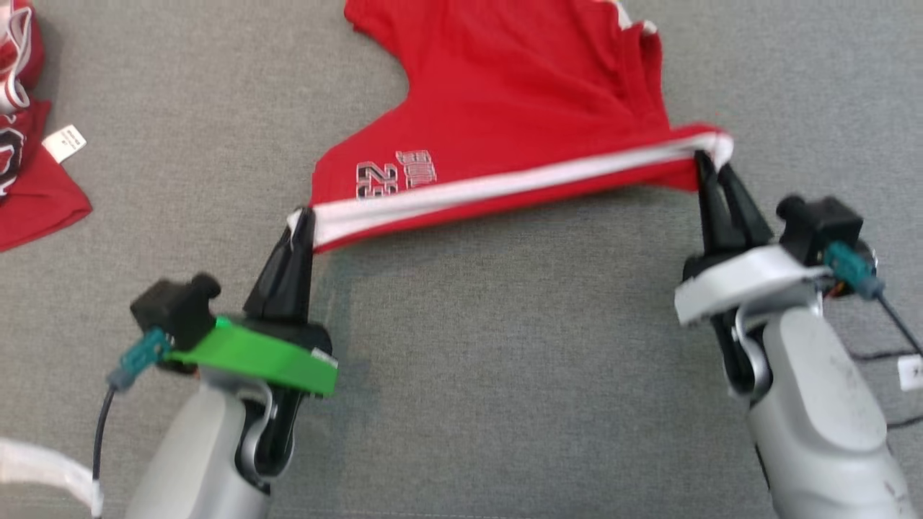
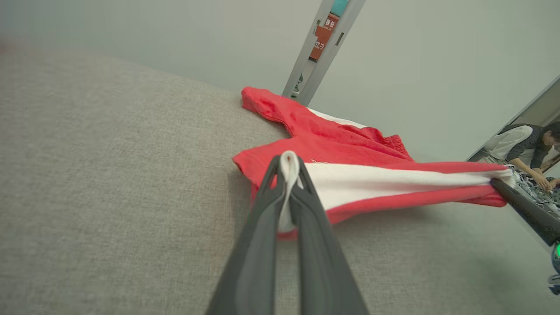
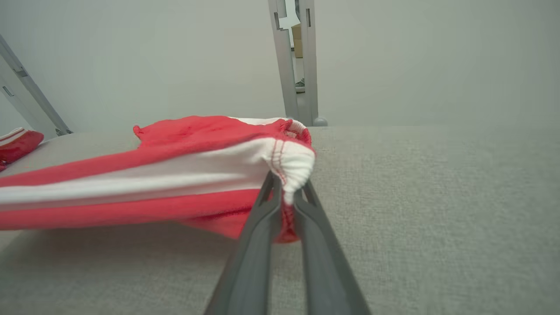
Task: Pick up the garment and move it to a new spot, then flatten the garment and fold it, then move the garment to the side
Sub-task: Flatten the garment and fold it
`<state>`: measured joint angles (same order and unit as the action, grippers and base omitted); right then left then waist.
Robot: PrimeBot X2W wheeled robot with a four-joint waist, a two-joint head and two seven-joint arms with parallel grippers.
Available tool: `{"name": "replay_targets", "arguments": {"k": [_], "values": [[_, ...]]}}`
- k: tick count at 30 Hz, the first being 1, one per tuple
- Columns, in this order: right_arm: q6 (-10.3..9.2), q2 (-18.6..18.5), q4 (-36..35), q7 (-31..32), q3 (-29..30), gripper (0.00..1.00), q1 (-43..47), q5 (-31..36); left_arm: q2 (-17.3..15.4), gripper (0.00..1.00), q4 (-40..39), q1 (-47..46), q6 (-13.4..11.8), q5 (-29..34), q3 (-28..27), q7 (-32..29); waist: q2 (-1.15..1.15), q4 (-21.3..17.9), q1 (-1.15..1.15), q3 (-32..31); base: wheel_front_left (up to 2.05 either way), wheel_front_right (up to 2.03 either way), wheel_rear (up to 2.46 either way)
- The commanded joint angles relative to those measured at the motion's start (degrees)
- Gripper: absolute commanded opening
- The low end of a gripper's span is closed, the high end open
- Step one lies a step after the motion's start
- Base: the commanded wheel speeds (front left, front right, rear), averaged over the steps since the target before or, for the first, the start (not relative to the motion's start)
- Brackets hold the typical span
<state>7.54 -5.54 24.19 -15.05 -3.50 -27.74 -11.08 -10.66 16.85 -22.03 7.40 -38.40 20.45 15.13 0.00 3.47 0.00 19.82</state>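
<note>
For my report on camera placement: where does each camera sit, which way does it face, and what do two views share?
Head view: on the head, facing down at the red garment on the grey surface; left gripper, right gripper and forearms show.
Left wrist view: left wrist, facing along its own fingers, shut on the garment's white stripe.
Right wrist view: right wrist, facing along its own fingers, shut on the elastic corner.
Shared: both wrist views show the stretched white stripe.
</note>
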Motion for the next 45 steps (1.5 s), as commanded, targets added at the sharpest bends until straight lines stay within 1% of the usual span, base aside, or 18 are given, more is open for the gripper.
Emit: {"name": "replay_targets", "arguments": {"k": [1, 5, 8, 13, 17, 22, 26, 30, 34, 36, 41, 45], "values": [[-0.10, -0.32, -0.93, -0.17, -0.03, 0.00, 2.36, -0.62, 0.38, 0.00, -0.61, 2.19, 0.17, -0.14, -1.46, 0.02, 0.00, -0.58, 0.00, -2.22, 0.00, 0.00, 0.00], [-0.12, 0.00, -2.89, -0.17, -0.04, 0.00, 9.32, -2.49, 0.80, 0.00, -2.12, 9.07, 0.06, 1.46, -3.99, 0.03, 0.00, -1.02, 0.00, -6.04, 0.00, 0.00, 0.00], [-0.13, 0.06, -4.10, -0.17, -0.47, 0.00, 14.56, -5.08, 1.64, 0.00, -3.17, 13.82, 0.04, 1.89, -5.66, 0.03, 0.00, -0.92, 0.00, -9.56, 0.00, 0.00, 0.00], [-0.15, -0.63, -5.13, -0.17, -1.64, 0.00, 21.78, -6.85, 2.04, 0.00, -4.37, 20.57, 0.04, 1.93, -6.41, 0.03, 0.00, -1.27, 0.00, -15.25, 0.00, 0.00, 0.00], [-0.16, -0.80, -5.58, -0.17, -2.84, 0.00, 27.23, -7.87, 2.06, 0.00, -5.07, 25.87, 0.04, 2.26, -5.79, 0.03, 0.00, -1.41, 0.00, -18.95, 0.00, 0.00, 0.00], [-0.16, -0.82, -6.74, -0.17, -3.61, 0.00, 31.47, -8.62, 2.49, 0.00, -7.34, 29.69, 0.04, 2.73, -6.73, 0.03, 0.00, -1.41, 0.00, -20.58, 0.00, 0.00, 0.00], [-0.16, -1.34, -7.91, -0.17, -3.86, 0.00, 32.46, -8.82, 2.96, 0.00, -9.63, 30.15, 0.03, 2.76, -8.29, 0.03, 0.00, -1.61, 0.00, -20.06, 0.00, 0.00, 0.00], [-0.16, -0.66, -8.26, -0.18, -3.75, 0.00, 29.25, -8.84, 1.64, 0.00, -10.26, 25.35, 0.04, 2.62, -6.73, 0.03, 0.00, -2.41, 0.00, -17.20, 0.00, 0.00, 0.00], [-0.11, 0.41, -8.92, -0.18, -4.85, 0.00, 23.99, -8.58, -0.67, 0.00, -9.27, 17.84, 0.04, 1.28, -3.30, 0.02, 0.00, -3.87, 0.00, -12.01, 0.00, 0.00, 0.00], [-0.10, 0.90, -8.52, -0.18, -4.98, 0.00, 20.29, -8.14, -2.68, 0.00, -8.60, 12.45, 0.04, 1.06, -1.22, 0.02, 0.00, -4.79, 0.00, -9.04, 0.00, 0.00, 0.00], [-0.10, 2.11, -4.69, -0.18, -3.58, 0.00, 12.66, -7.48, -7.53, 0.00, -4.94, -0.24, 0.04, -0.83, 4.94, 0.01, 0.00, -6.69, 0.00, -2.41, 0.00, 0.00, 0.00], [-0.10, 2.52, -1.58, -0.18, -2.61, 0.00, 8.22, -7.64, -10.02, 0.00, -1.24, -8.78, 0.04, -2.68, 8.31, 0.02, 0.00, -8.06, 0.00, 1.13, 0.00, 0.00, 0.00]]}}
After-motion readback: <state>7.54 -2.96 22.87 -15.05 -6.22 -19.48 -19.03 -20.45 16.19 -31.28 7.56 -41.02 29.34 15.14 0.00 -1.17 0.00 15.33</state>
